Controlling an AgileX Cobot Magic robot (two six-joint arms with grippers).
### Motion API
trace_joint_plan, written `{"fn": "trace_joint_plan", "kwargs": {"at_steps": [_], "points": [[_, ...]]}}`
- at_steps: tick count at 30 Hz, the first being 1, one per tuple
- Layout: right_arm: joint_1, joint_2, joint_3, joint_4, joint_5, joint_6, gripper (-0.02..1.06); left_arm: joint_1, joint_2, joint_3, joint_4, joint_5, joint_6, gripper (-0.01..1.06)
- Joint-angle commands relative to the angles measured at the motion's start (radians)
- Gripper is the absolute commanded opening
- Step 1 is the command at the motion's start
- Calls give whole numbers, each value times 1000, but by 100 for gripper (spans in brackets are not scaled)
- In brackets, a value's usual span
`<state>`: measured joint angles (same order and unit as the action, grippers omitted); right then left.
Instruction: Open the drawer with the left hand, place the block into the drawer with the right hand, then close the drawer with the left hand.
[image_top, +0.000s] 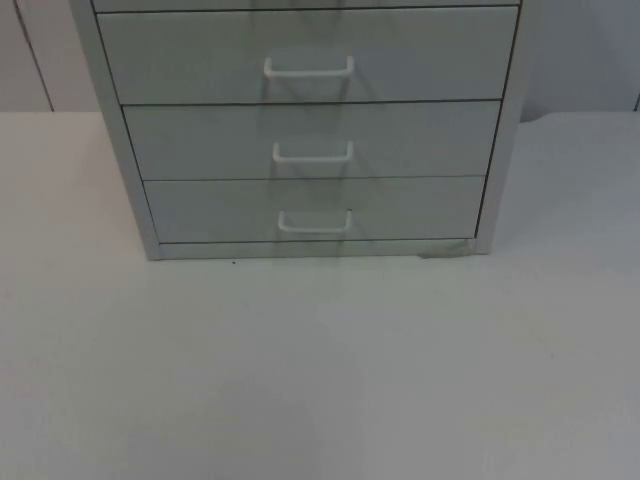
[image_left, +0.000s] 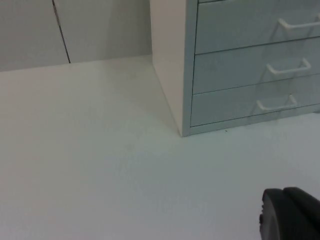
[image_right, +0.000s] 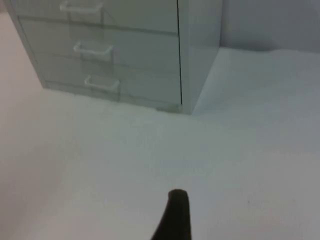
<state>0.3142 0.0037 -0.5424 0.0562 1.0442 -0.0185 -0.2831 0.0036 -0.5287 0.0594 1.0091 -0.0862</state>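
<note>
Cabinet stands upper centre of the top view on the table; all drawers closed, bottom drawer included. Left gripper and right gripper hover over the table; the left is shut, the right's finger opening cannot be told.

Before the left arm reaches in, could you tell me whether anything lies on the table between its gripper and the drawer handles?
Nothing visible does: bare table runs from the left gripper to the closed drawers' handles.
</note>
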Motion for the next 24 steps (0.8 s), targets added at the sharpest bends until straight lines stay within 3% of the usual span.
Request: {"fn": "trace_joint_plan", "kwargs": {"at_steps": [1, 10, 24], "points": [[-2, -4, 7, -2, 3, 4, 69, 5, -4, 5, 1, -7, -10, 0], [-2, -4, 27, 2, 32, 4, 69, 5, -4, 37, 3, 73, -35, 0], [-2, -4, 27, 9, 34, -15, 69, 5, -4, 34, -37, 69, 14, 0]]}}
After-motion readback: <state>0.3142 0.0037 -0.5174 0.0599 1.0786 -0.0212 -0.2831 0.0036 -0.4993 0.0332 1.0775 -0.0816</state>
